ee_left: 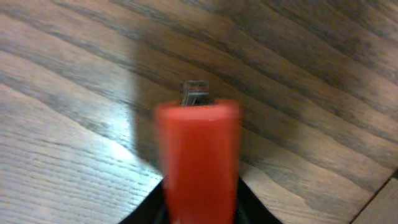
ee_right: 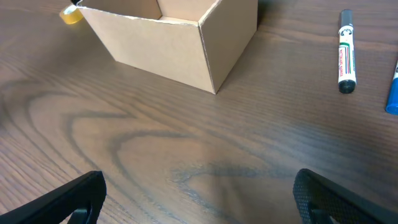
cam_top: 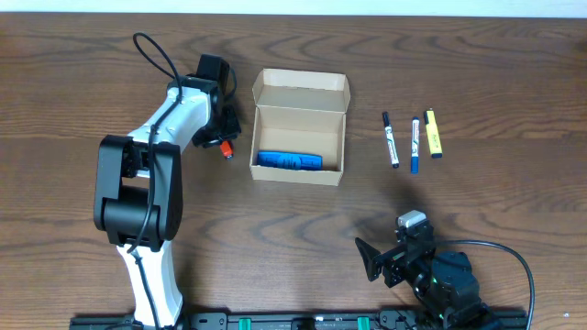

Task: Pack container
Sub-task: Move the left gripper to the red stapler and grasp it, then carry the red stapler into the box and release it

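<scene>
Overhead camera: the container (cam_top: 300, 128) is seen near the middle of the wooden table (cam_top: 275, 229), its hinged flap lid (cam_top: 302, 90) folded open at the 12 o'clock side. A blue item (cam_top: 289, 161) is laid flat inside, along the wall at 6 o'clock.

At 9 o'clock from the box, just beside its side wall, the left gripper (cam_top: 220, 137) is lowered toward the tabletop. A red item (cam_top: 223, 147) is clamped between its jaws. In the left wrist view that item is shown blurred and very close, filling the centre of the picture above the wood grain. What kind of object it is cannot be told.

At 3 o'clock from the box, apart from it, three pens are lined up side by side on the table: a black-capped white marker (cam_top: 391, 139), a blue marker (cam_top: 415, 145) and a yellow highlighter (cam_top: 433, 134).

At 5 o'clock from the box, near the table's front edge, the right gripper (ee_right: 202, 208) is spread wide with nothing held. Its dark fingers (ee_right: 74, 199) are seen at the lower corners of the right wrist view, which is turned toward the box and the markers.
</scene>
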Controlling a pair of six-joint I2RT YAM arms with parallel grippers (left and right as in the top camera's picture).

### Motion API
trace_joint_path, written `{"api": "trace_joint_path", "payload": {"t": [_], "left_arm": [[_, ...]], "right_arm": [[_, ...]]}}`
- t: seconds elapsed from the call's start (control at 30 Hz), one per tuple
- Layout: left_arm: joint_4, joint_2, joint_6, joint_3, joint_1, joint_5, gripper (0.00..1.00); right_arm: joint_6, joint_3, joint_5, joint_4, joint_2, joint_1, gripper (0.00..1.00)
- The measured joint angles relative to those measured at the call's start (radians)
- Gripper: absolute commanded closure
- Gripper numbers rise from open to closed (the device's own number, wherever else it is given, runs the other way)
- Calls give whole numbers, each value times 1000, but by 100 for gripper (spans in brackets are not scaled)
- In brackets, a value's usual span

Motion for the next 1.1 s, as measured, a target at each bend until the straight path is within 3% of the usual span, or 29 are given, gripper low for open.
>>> {"api": "trace_joint_path", "payload": {"t": [0.47, 0.63, 0.9, 1.1], "left_arm": [[-5, 0, 13, 0, 0, -9, 91], [-85, 0, 62, 23, 0, -10, 91], [-197, -4, 227, 244, 0, -10, 92], [-209, -93, 449, 351, -6, 18, 86]], "right_arm": [[0, 0, 0, 0, 0, 0, 1], [0, 0, 0, 0, 0, 0, 1], [0, 0, 0, 0, 0, 0, 1], [0, 0, 0, 0, 0, 0, 1]]}}
